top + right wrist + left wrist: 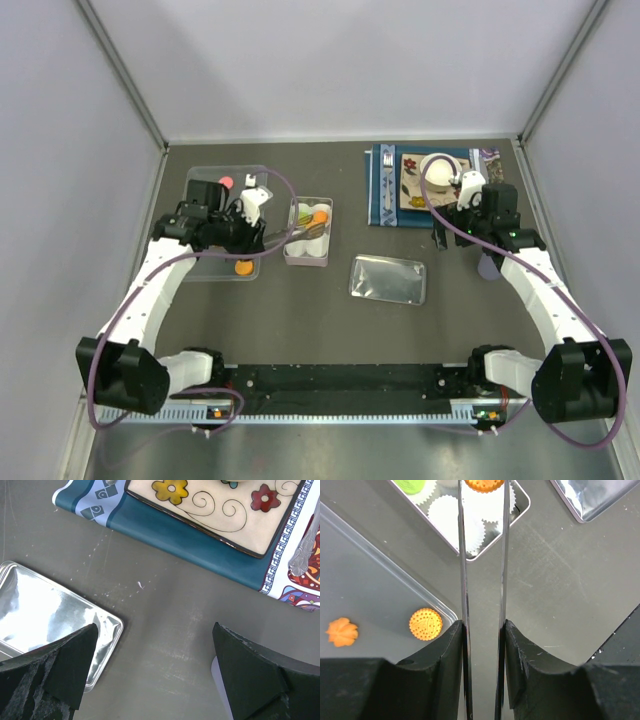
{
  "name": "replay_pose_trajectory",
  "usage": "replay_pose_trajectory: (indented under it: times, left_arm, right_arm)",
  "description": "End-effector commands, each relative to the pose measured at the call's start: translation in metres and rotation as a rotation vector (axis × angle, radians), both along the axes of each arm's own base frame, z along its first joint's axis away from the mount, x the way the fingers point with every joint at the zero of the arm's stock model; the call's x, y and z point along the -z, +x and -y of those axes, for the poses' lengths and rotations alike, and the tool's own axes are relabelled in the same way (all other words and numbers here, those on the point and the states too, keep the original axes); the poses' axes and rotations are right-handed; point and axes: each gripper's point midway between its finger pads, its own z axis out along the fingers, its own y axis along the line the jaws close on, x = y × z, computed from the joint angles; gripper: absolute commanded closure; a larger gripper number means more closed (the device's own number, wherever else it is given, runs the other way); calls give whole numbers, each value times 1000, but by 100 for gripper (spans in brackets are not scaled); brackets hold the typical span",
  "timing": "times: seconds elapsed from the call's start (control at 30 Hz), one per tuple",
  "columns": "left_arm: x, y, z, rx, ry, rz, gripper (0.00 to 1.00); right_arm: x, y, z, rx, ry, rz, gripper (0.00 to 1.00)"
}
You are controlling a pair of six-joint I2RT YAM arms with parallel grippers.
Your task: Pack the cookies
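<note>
Operator: Risk from here?

Observer: The left gripper [484,630] is clamped on tongs [462,555] whose tips flank an orange cookie [484,484] at the box [524,501]. If the pinch is weak or uneven, the cookie could tip onto a cup's edge. The right gripper [155,627] is spread wide and holds nothing.

Operator: Count?

Observer: Six cookies. There's that one, and a green one [412,485] and another orange one in their cups. The clear tray [370,580] holds a round orange one [425,624], a leaf-shaped one [341,631] and a pink one [226,182].
</note>
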Motion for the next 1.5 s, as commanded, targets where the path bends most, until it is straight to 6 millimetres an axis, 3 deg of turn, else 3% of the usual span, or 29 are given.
replay_pose_trajectory:
  times: [0.0,0.57,1.03,1.47]
  left_arm:
    - [7,10,8,8,2,15,100]
    - [26,9,17,25,34,-3,100]
    - [36,5,17,38,54,-17,93]
    - [39,8,20,44,61,-18,77]
  right_arm:
    - [-25,12,-5,-15,-3,71,1]
    - [-26,12,-5,-16,-5,75,1]
    - [-27,11,-5,-18,-1,77,1]
    - [-26,11,-5,-17,-3,75,1]
